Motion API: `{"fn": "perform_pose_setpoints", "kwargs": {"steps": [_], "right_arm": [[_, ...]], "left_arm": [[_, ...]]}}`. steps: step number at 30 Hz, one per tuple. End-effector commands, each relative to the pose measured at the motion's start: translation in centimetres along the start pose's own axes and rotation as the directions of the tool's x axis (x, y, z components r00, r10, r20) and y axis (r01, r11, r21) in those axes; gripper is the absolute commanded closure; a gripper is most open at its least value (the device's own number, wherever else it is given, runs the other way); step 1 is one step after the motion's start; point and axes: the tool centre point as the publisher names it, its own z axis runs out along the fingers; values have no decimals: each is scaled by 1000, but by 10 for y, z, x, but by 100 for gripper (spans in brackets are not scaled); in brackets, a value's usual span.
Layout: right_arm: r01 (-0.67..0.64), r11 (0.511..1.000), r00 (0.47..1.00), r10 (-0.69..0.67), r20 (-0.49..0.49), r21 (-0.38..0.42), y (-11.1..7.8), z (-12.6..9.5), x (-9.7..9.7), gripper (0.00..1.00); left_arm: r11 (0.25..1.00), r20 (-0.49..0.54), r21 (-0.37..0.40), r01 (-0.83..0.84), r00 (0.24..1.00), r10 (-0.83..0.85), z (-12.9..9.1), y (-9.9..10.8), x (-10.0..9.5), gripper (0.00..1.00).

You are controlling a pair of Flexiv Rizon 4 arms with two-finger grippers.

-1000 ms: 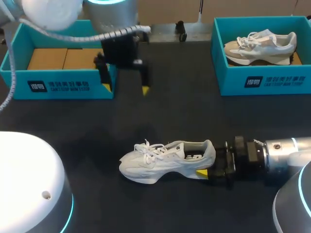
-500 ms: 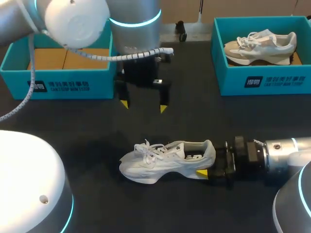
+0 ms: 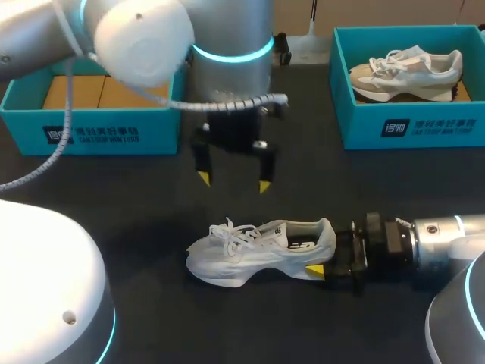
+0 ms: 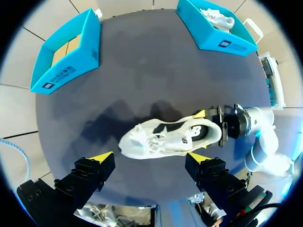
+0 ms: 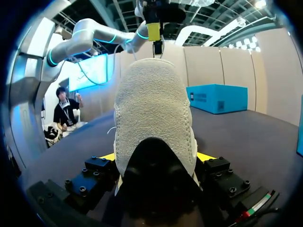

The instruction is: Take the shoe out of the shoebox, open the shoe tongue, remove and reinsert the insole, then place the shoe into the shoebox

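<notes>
Fingers of my right gripper are pinching the heel of the white shoe from both sides, with one yellow tip showing at each flank of the heel in my right wrist view. That arm is coming in low from the right side of the black table, lying almost level with its surface. The shoe is standing on its sole near the middle of the table. Its toe is pointing toward my left side, the laces are lying loose over the tongue, and the opening is facing up.

My left gripper is hanging above the table just beyond the shoe, clear of it and pointing straight down. Its fingers are standing spread wide with nothing between them. In my left wrist view the shoe is lying ahead of those spread tips, roughly centred between them.

The left shoebox, teal, is sitting at the far left of the table with brown cardboard inside it. The right shoebox, also teal, is sitting at the far right, holding a second shoe in white and beige.
</notes>
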Motion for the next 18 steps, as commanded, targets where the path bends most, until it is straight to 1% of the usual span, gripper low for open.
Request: {"fn": "perform_pose_setpoints", "kwargs": {"steps": [1,3,10,18], "right_arm": [[-1,1000,1000,1,3,5,2,1,1,100],[-1,1000,1000,1,3,5,2,1,1,100],[-1,1000,1000,1,3,5,2,1,1,100],[-1,1000,1000,1,3,5,2,1,1,100]], "left_arm": [[1000,32,-2,10,999,-10,10,3,18,0],[1000,37,-22,18,999,-17,14,5,21,0],[999,93,-25,29,995,-26,33,15,35,0],[998,136,-60,28,991,-20,50,18,42,0]]}}
